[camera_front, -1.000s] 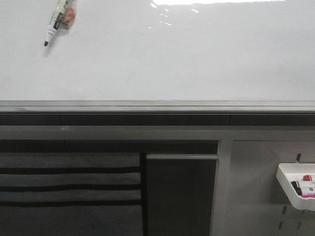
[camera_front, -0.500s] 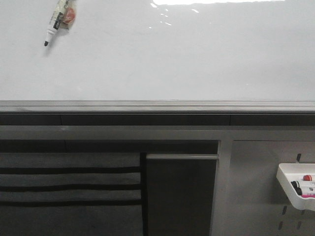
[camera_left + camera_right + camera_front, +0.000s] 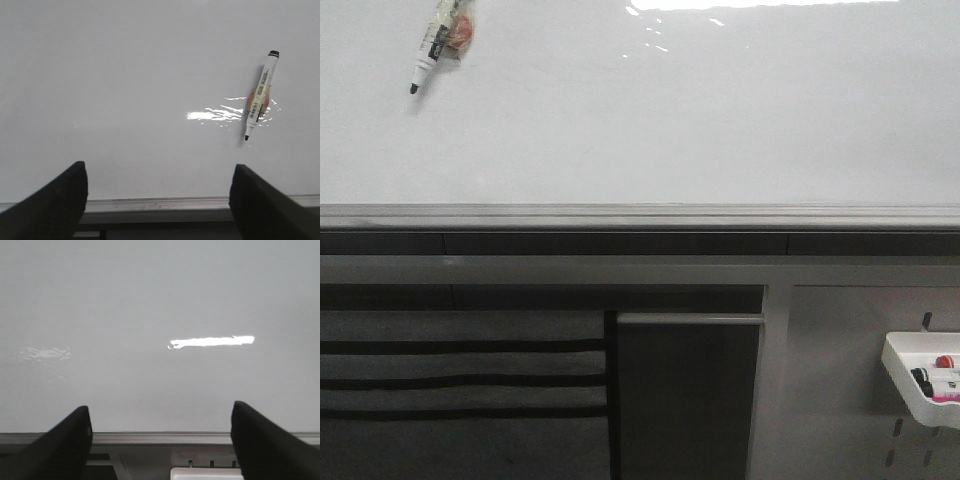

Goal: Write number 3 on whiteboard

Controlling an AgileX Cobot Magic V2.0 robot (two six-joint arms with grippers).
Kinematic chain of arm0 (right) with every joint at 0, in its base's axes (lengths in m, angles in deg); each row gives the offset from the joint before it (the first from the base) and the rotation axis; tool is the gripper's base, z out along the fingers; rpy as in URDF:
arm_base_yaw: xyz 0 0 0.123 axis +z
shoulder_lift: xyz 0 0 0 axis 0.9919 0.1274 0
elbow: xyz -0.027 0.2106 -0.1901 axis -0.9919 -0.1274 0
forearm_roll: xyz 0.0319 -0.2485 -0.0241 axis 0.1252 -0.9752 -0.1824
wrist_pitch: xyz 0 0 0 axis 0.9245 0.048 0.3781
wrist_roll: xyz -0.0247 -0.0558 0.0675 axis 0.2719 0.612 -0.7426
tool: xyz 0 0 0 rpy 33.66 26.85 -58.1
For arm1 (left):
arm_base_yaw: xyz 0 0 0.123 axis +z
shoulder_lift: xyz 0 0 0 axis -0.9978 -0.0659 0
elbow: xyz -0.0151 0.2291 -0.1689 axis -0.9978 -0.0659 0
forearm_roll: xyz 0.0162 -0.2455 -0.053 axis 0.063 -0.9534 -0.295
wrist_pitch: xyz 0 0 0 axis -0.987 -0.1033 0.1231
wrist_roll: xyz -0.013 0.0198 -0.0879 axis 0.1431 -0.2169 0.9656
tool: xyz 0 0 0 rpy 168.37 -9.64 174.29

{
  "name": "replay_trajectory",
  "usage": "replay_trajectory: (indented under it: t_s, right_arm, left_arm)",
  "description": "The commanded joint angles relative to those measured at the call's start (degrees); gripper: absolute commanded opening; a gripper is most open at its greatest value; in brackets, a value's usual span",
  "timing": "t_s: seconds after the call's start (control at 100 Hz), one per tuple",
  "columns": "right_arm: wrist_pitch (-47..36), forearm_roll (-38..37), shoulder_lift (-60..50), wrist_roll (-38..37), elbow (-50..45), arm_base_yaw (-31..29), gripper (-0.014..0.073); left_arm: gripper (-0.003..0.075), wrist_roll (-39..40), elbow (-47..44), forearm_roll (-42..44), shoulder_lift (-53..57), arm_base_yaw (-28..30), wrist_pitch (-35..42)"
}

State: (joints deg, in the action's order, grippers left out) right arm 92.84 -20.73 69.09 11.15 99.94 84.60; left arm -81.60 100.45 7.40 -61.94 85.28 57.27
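The whiteboard [image 3: 700,120] is bare — no number 3 is on it, so the writing has not begun. One marker is stuck on the board by a small orange holder, cap end up and black tip pointing down, its long axis close to vertical with a slight lean.

The left hand [image 3: 159,197] is released, its two dark fingers [image 3: 52,202] spread wide with nothing between them. It faces the board from back off the surface, and the marker lies up and off toward one finger's side, not centred in the gap.

The right hand [image 3: 160,437] is likewise spread and empty — its view shows blank board and glare, the bottom rail and the edge of a white tray, no marker. So the left arm is likely nearer, and I judge the pickup falls to it.
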Motion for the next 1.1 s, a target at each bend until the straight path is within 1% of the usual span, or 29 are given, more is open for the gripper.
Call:
replay_trajectory:
  t_s: [0.0, 0.12, 0.19, 0.29, 0.36, 0.39, 0.44, 0.47, 0.58, 0.63, 0.69, 0.83, 0.91, 0.98, 1.09]
  right_arm:
    - [-4.73, -0.66, 1.06, 0.62, 2.07, -0.3, 0.053]
    - [-4.82, 0.49, 1.06, 0.51, 2.07, -0.3, 0.053]
    - [-4.11, 1.74, 1.06, 0.38, 2.07, -0.3, 0.053]
    - [-3.72, 2.66, 1.06, 0.38, 2.07, -0.3, 0.053]
    - [-2.52, 4.59, 1.19, 1.71, 2.33, -0.3, 0.053]
    - [-0.84, 6.51, 1.52, 3.65, 2.92, -0.3, 0.053]
    - [2.46, 10.74, 2.42, 9.1, 4.04, -0.3, 0.053]
    - [4.19, 14.32, 3.1, 11.77, 4.69, -0.3, 0.053]
    - [9.45, 24.88, 5.78, 21.73, 6.65, -0.3, 0.053]
    - [10.74, 29.34, 6.74, 24.5, 7.02, -0.3, 0.053]
    - [11.31, 32.31, 7.33, 26.71, 7.11, -0.3, 0.053]
    - [11.45, 32.67, 7.48, 27.05, 7.11, -0.3, 0.053]
    - [11.45, 32.67, 7.48, 27.05, 7.11, -0.3, 0.053]
    - [11.45, 32.67, 7.48, 27.05, 7.11, -0.3, 0.053]
    - [11.45, 32.67, 7.48, 27.05, 7.11, -0.3, 0.053]
  left_arm:
    - [0.0554, 0.62, 1.92, 0.0, -0.95, 0.1, 4.54]
    - [0.0554, 0.62, 1.92, -0.92, -0.95, 0.1, 5.57]
    - [0.0554, 0.62, 1.79, -1.02, -0.95, -0.99, 5.26]
    - [0.0554, -0.06, 0.95, -1.37, -1.83, -5.38, 5.15]
    - [0.0554, -2.26, 0.8, -1.37, -4.07, -9.06, 4.75]
    - [0.0554, -2.93, 0.92, -1.37, -5.32, -10.48, 4.75]
    - [0.0554, -3.09, 1.04, -1.37, -7.9, -12.89, 5.28]
    - [0.0554, -3.09, 1.27, -1.37, -10.08, -14.16, 5.59]
    - [0.0526, -3.09, 3.25, -0.31, -18.01, -18.44, 6.85]
    - [0.051, -3.09, 4.66, 1.08, -22.68, -19.84, 7.45]
    - [0.0488, -3.09, 6.87, 2.86, -27.49, -21.17, 8.32]
    - [0.0441, -3.09, 12.69, 5.82, -39.06, -21.83, 10.21]
    - [0.0417, -3.09, 16.26, 6.13, -45.28, -21.72, 10.94]
    - [0.0399, -3.09, 19.4, 6.49, -49.79, -21.72, 11.91]
    - [0.0375, -2.96, 24.25, 9.65, -55.38, -21.17, 12.02]
